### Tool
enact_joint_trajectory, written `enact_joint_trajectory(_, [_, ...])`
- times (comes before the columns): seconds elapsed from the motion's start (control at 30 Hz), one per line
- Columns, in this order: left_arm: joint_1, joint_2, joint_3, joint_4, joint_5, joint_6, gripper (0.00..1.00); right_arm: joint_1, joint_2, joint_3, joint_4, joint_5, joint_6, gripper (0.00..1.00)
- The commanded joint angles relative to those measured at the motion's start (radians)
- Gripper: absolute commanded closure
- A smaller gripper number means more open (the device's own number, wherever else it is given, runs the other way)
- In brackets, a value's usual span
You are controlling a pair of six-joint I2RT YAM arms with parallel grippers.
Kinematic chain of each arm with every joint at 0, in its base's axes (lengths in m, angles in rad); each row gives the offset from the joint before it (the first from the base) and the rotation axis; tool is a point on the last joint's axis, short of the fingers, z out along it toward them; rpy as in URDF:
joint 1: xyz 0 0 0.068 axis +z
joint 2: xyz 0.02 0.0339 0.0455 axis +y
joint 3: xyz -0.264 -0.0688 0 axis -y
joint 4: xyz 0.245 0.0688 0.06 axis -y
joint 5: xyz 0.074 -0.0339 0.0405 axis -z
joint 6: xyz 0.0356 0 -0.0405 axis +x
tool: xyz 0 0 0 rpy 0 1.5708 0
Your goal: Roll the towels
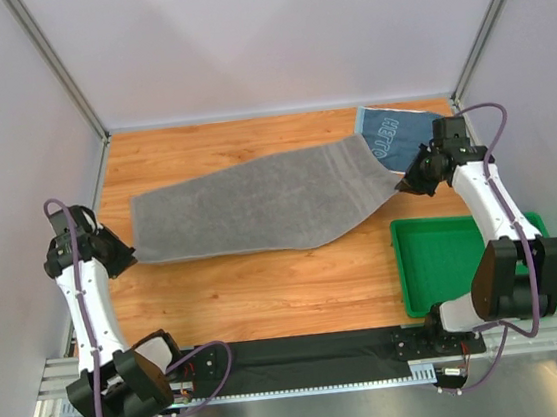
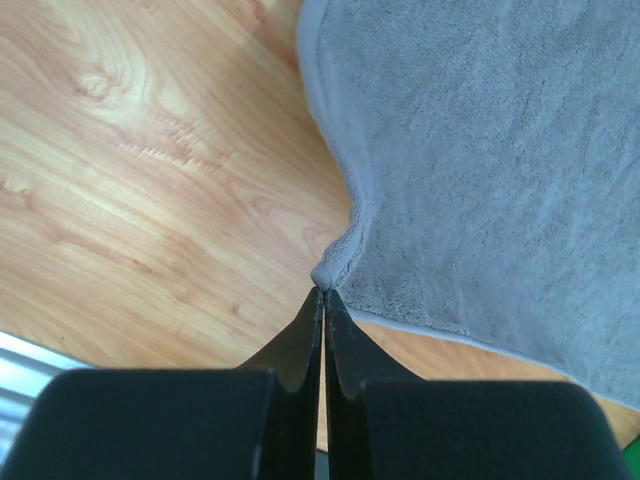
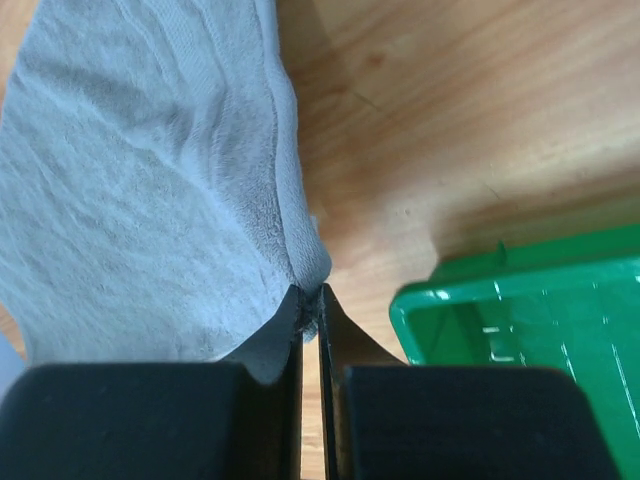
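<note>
A large grey towel (image 1: 258, 203) is stretched across the wooden table, its held corners lifted. My left gripper (image 1: 129, 254) is at the towel's near left corner. In the left wrist view its jaws (image 2: 323, 293) are shut, pinching the bunched corner of the grey towel (image 2: 480, 170). My right gripper (image 1: 403, 186) holds the towel's right tip. In the right wrist view that gripper (image 3: 312, 297) is shut on a fold of the grey towel (image 3: 140, 200). A light blue towel (image 1: 406, 132) with white lettering lies at the back right, partly under the grey one.
A green plastic tray (image 1: 446, 262) stands at the near right, close beside my right gripper; its corner (image 3: 520, 310) shows in the right wrist view. White walls and metal posts enclose the table. A black strip runs along the near edge (image 1: 305, 351).
</note>
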Motion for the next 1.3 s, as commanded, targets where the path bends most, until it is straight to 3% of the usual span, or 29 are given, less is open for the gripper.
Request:
enact_joint_trajectory(0.0, [-0.003, -0.050, 0.061, -0.100, -0.032, 0.018, 1.00, 0.002, -0.084, -0.051, -0.052, -0.048, -0.009, 1.00])
enact_joint_trajectory(0.27, [-0.001, -0.158, 0.072, -0.182, -0.072, 0.020, 1.00, 0.001, -0.181, -0.122, -0.125, -0.069, -0.057, 1.00])
enact_joint_trajectory(0.4, [-0.003, -0.120, 0.076, -0.167, -0.077, 0.028, 1.00, 0.005, -0.138, -0.096, -0.112, -0.103, -0.064, 1.00])
enact_joint_trajectory(0.57, [-0.001, 0.028, 0.194, -0.174, 0.017, 0.026, 1.00, 0.005, 0.014, 0.046, -0.141, -0.110, -0.075, 1.00])
enact_joint_trajectory(0.8, [-0.001, 0.225, 0.344, -0.153, 0.001, 0.012, 1.00, 0.020, 0.262, 0.287, -0.187, -0.146, -0.067, 1.00])
enact_joint_trajectory(1.27, [-0.003, 0.529, 0.548, -0.127, -0.029, 0.008, 1.00, 0.059, 0.610, 0.735, -0.303, -0.115, -0.066, 1.00])
